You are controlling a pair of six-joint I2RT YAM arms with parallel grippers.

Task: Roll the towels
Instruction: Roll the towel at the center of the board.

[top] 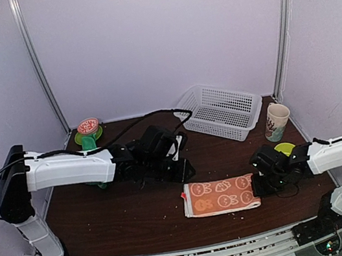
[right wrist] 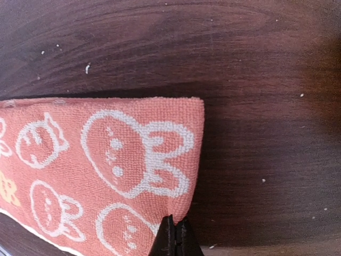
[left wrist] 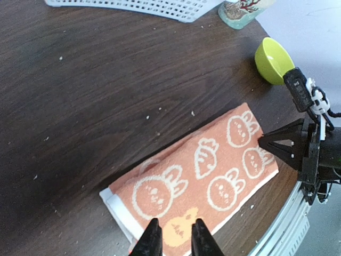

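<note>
At the bunny towel [left wrist: 202,170], wrist views alone show the right end effector [right wrist: 173,238] closed, the left end effector [left wrist: 175,240] ajar.

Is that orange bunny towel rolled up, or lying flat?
Lying flat, not rolled. The bunny towel is a flat strip on the table, its printed face showing, no coil at either end.
</note>
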